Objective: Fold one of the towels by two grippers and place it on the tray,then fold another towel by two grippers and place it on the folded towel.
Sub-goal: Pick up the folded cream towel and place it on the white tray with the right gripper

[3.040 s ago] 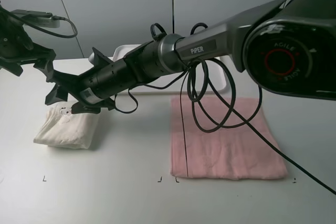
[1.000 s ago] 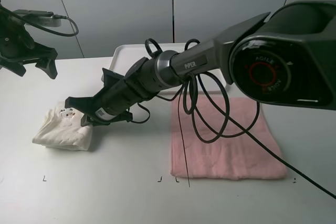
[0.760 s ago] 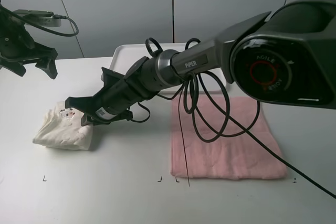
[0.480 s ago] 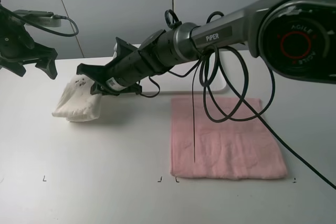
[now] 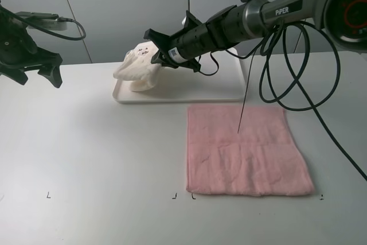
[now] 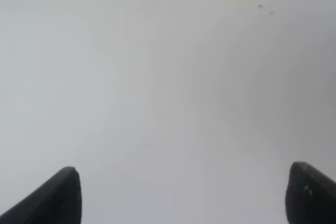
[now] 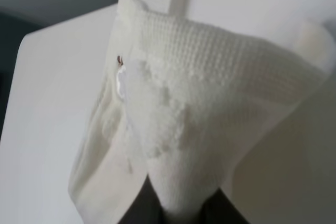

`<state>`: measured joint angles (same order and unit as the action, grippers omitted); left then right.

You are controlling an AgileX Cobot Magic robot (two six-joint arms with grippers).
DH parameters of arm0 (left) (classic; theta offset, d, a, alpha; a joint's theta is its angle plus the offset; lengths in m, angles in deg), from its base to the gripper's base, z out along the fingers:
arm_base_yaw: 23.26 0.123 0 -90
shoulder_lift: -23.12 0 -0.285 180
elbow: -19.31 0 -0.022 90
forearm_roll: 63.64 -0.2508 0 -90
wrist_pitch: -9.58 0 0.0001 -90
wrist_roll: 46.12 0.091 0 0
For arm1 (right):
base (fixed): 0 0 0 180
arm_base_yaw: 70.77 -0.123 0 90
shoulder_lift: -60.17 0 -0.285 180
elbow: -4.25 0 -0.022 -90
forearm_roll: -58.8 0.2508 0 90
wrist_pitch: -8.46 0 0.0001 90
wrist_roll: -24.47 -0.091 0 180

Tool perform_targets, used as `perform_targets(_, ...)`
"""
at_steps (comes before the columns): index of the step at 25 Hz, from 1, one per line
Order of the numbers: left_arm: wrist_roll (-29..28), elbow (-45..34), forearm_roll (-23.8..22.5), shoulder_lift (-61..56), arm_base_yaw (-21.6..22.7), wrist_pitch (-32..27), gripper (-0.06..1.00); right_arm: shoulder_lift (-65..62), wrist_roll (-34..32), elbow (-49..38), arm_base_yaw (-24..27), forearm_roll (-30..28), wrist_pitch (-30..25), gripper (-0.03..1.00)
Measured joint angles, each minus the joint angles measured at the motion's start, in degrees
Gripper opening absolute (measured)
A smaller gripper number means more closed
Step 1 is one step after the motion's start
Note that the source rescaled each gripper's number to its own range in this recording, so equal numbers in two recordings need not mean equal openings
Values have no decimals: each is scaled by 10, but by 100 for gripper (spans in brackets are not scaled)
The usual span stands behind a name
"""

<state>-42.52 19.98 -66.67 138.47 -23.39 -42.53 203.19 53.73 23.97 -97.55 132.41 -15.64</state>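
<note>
Two towels in sight: the cream towel [image 5: 136, 70], bunched in a fold, hangs from my right gripper [image 5: 153, 55], whose jaws are clamped on its top edge, over the nine o'clock end of the tray [image 5: 218, 87]. That tray sits at twelve o'clock on the table [image 5: 103, 159]. At five o'clock the pink towel [image 5: 246, 153] lies flat. At ten o'clock my left gripper [image 5: 38, 73] hovers, jaws wide apart, empty.

Cream-white towel [image 5: 136, 69] with ribbed band, pale pink towel [image 5: 246, 153], white tray [image 5: 218, 86], pale grey table [image 5: 86, 153].
</note>
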Motion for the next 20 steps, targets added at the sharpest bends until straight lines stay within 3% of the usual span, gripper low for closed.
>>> perform_targets(5,5,0,11,0,0,-3,99,0,0,0,41,-18,16,8)
perform_targets(12,10,0,17,0,0,-12,99,0,-36,0,42,-58,35,9)
perform_targets(14,10,0,17,0,0,-15,99,0,-55,0,42,-82,44,22)
perform_targets(18,10,0,17,0,0,-15,99,0,-72,0,42,-124,46,81)
perform_targets(20,10,0,21,0,0,-15,99,0,-96,0,42,-160,45,96)
